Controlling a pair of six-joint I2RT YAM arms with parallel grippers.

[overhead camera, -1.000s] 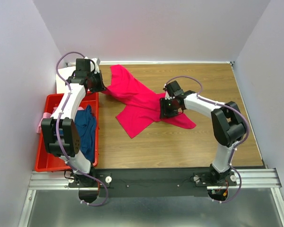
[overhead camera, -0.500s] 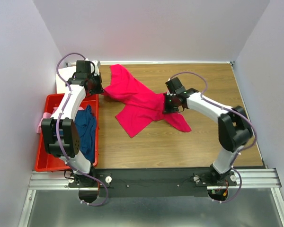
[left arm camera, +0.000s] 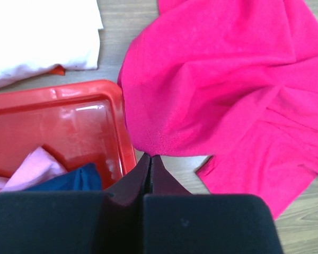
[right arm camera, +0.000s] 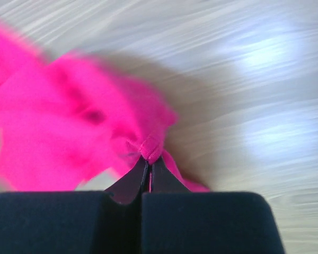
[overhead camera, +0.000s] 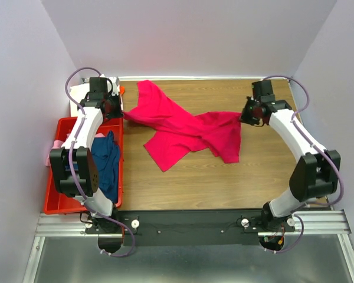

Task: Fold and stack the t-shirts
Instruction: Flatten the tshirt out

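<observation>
Black right gripper (right arm camera: 149, 159) clamped shut on a bunched edge of magenta t-shirt (overhead camera: 183, 127). Left gripper (left arm camera: 150, 156) likewise closed, nipping its hem beside red bin (left arm camera: 124, 132). Shirt spans wooden table (overhead camera: 271, 177) between them, creased and half twisted. Looks like the spreading step: draw ends apart evenly and low, no jerks, lest either thin pinch slip.

Open surface (right arm camera: 254, 79) ahead and right of the right end effector (right arm camera: 150, 157); red bin (left arm camera: 58, 92) rim just left of the left end effector (left arm camera: 150, 156).
</observation>
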